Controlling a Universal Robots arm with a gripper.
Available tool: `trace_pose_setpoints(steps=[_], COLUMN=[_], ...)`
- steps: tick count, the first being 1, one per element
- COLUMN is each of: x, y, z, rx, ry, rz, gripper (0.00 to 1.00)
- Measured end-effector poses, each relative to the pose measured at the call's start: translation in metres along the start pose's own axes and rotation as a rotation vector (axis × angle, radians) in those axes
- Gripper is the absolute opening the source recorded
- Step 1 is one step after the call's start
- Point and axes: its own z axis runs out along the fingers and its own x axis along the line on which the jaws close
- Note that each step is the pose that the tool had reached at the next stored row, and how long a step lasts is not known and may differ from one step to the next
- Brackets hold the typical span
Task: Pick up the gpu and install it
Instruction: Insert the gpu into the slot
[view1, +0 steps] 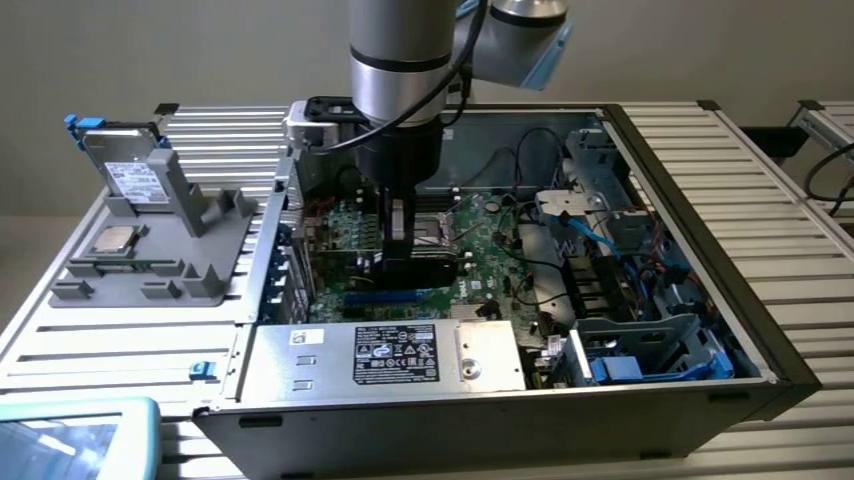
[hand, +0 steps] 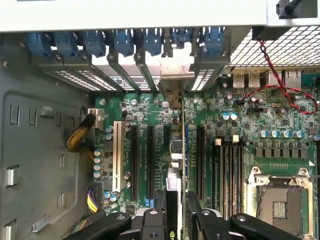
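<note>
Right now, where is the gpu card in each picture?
Exterior view: the gpu is the black card under the arm, in the middle of the open case.
Wrist view: the gpu is seen edge-on, clamped in the gripper, with black slots on either side.
Shared landmark: the green motherboard.

The motherboard (view1: 501, 250) is deep green, and the gpu (view1: 434, 270) at its middle shows a black face. Toward nine o'clock in the exterior view, the silver hard drive (view1: 130, 175) carries blue clips. At six o'clock the silver power supply (view1: 467, 355) wears a black label (view1: 395, 352).
</note>
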Motion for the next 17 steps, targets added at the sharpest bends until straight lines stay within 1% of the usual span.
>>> trace_pose_setpoints(steps=[1,3,5,9,14,17], x=[-0.0005,-0.002,-0.0038,-0.0039,-0.0043,-0.0043], y=[0.0,0.0001,0.0005,0.0005,0.0049,0.0056], z=[0.0002,0.0012,0.0026,0.0027,0.0031,0.0033], rx=[-0.0001,-0.0001,-0.0002,-0.0001,-0.0001,-0.0002], ry=[0.0027,0.0054,0.0056,0.0056,0.0056,0.0057], rz=[0.0,0.001,0.002,0.001,0.002,0.001], gripper=[0.27,0.27,0.27,0.27,0.27,0.27])
